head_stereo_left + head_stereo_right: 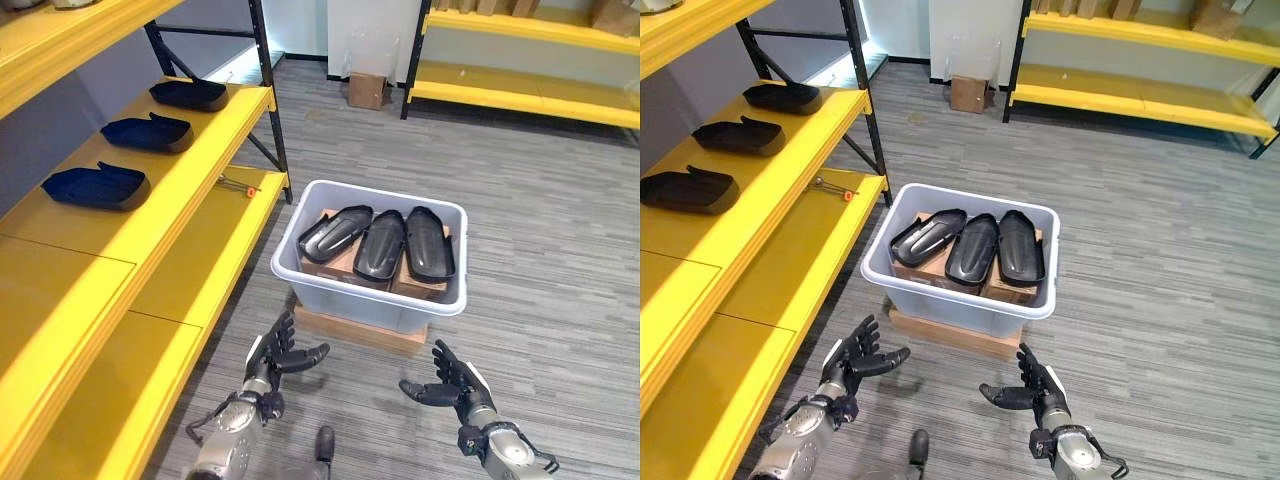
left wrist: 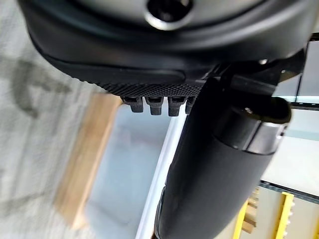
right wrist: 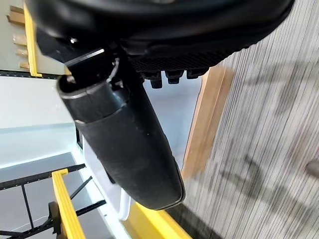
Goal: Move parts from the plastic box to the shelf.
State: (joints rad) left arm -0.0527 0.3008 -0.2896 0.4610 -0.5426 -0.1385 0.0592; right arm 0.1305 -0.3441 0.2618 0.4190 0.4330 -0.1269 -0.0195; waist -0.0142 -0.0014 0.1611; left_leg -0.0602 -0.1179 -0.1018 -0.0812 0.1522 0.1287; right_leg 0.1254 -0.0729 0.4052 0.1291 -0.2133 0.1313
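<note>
Looking down, you see three black parts (image 1: 378,243) lying side by side in the plastic box (image 1: 372,296), long ways toward 12 o'clock. Your left hand (image 1: 280,352) and right hand (image 1: 447,381) are both released and empty, just below the box. The left part sits nearer your left hand, toward 1 o'clock.

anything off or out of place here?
Mostly tidy. One stray: a small orange-tipped tool lies loose on the lower shelf, apart from the parts. The plastic box sits square on its wooden block, three black parts side by side inside.
</note>
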